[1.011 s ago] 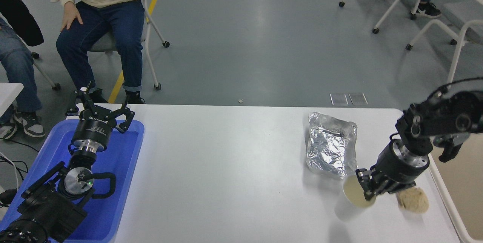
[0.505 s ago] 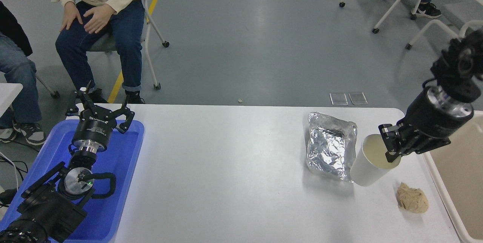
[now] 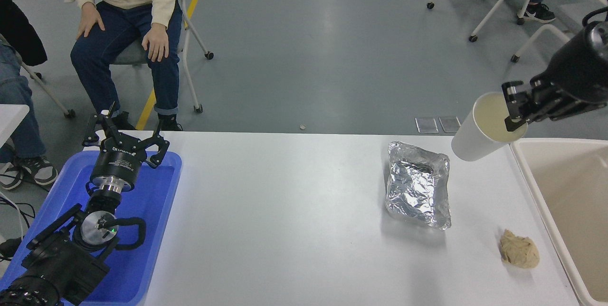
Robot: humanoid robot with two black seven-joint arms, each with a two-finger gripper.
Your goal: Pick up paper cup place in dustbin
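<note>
The white paper cup (image 3: pixel 477 135) hangs tilted in the air above the table's far right corner, its cream inside facing up and right. My right gripper (image 3: pixel 514 106) is shut on the cup's rim, one finger inside and one outside. The beige dustbin (image 3: pixel 527 173) stands off the table's right edge, just right of and below the cup. My left gripper (image 3: pixel 124 137) is parked open over the blue tray at the lower left.
A crinkled silver foil bag (image 3: pixel 418 183) lies on the table right of centre. A crumpled brown paper ball (image 3: pixel 519 249) lies near the front right. A blue tray (image 3: pixel 152 230) sits at the left. People sit on chairs beyond the table at the top left.
My right gripper has lifted the cup off the table beside the paper ball and carried it up, back and right, to just left of the dustbin's rim.
</note>
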